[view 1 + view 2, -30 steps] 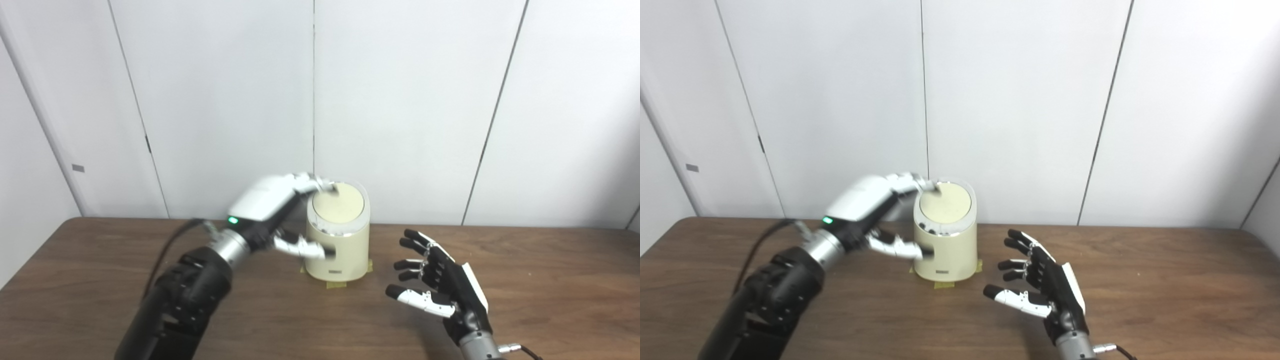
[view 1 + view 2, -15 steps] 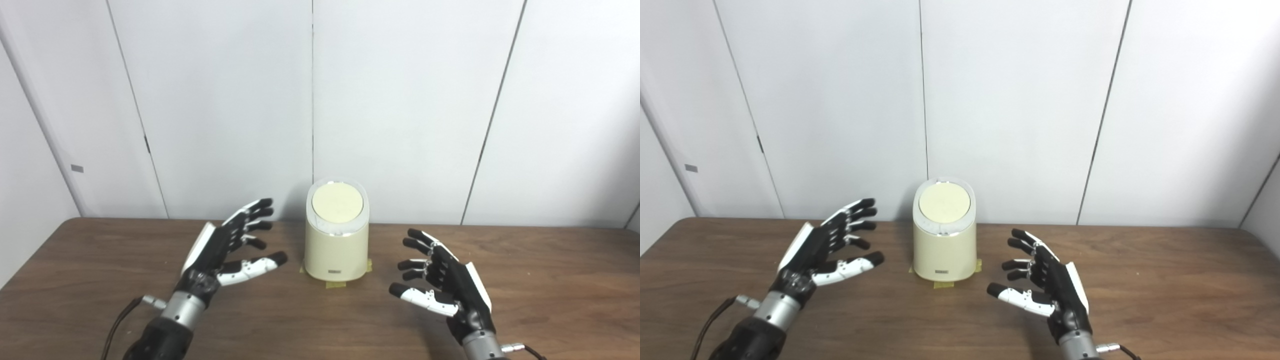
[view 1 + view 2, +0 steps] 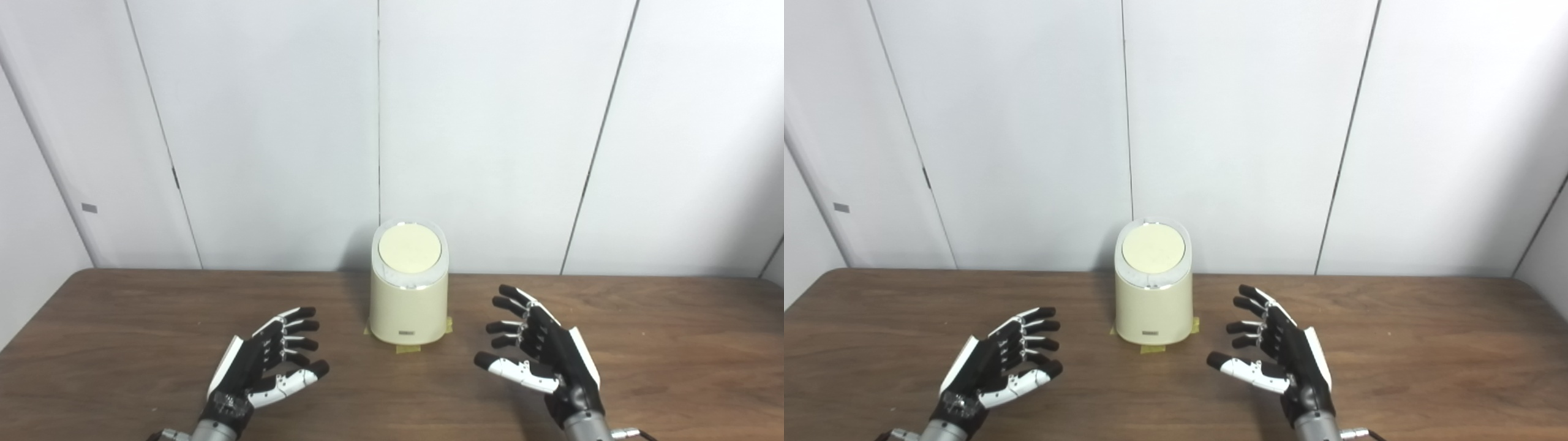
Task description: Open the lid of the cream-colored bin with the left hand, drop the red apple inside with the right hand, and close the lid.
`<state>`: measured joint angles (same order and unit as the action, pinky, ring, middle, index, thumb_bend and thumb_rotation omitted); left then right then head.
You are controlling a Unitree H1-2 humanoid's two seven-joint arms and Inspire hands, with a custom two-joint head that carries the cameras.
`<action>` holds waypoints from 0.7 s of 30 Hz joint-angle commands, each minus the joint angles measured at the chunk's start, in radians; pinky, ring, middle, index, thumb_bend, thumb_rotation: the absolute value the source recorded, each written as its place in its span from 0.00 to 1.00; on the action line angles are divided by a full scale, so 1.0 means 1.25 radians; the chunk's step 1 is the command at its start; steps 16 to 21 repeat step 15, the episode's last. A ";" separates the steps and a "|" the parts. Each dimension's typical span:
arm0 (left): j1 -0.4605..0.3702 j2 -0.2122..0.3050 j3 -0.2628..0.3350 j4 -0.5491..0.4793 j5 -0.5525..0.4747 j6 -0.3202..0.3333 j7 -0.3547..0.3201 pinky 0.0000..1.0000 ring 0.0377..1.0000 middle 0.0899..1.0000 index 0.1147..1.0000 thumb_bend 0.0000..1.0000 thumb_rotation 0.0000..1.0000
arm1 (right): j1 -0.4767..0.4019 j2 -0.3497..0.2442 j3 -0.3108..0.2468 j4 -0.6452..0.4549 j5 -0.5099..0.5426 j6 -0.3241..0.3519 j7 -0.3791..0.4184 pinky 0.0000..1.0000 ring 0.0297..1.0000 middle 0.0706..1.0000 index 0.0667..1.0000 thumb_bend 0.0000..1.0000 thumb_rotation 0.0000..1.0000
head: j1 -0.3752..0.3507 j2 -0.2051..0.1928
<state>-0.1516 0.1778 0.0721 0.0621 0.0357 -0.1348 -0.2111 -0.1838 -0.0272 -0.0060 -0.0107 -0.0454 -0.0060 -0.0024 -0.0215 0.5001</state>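
Both hands hover low over the wooden table [image 3: 122, 318], palms turned inward toward each other, fingers spread and holding nothing. Left hand [image 3: 260, 364] sits at about seven o'clock from the bin, its dark fingertips [image 3: 306, 312] pointing up toward one o'clock and its thumb angled toward the middle of the table. Right hand [image 3: 545, 358] sits at about four o'clock from the bin, fingers fanned toward ten o'clock, its white thumb reaching toward nine o'clock. Neither hand touches the bin; each is well apart from it, with bare wood between.

Standing upright near the far edge of the table, at twelve o'clock from the midpoint between the hands, is the cream-colored bin [image 3: 407, 306]. Its round lid [image 3: 409, 248] is shut, lying flush within a pale rim and tilted slightly toward the cameras. A small dark label shows low on the front wall of the bin. Strips of yellowish tape [image 3: 407, 349] peek out from under its base at six o'clock and at the sides.

No red apple shows anywhere on the table, so its whereabouts cannot be told from these views.

Behind the table rise plain white wall panels [image 3: 490, 122] split by thin dark seams.
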 commanded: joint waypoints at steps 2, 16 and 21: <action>-0.016 0.008 -0.006 -0.013 -0.022 -0.033 0.004 0.58 0.68 0.77 0.82 0.78 0.28 | -0.021 -0.001 -0.005 -0.036 0.009 -0.027 -0.002 0.56 0.63 0.78 0.80 0.85 0.20 | 0.000 0.003; -0.010 0.008 -0.017 -0.048 -0.021 -0.038 0.016 0.61 0.72 0.79 0.81 0.75 0.21 | -0.017 -0.013 -0.005 -0.041 0.014 -0.022 0.003 0.56 0.64 0.79 0.80 0.83 0.18 | 0.004 0.002; -0.010 0.008 -0.017 -0.048 -0.021 -0.038 0.016 0.61 0.72 0.79 0.81 0.75 0.21 | -0.017 -0.013 -0.005 -0.041 0.014 -0.022 0.003 0.56 0.64 0.79 0.80 0.83 0.18 | 0.004 0.002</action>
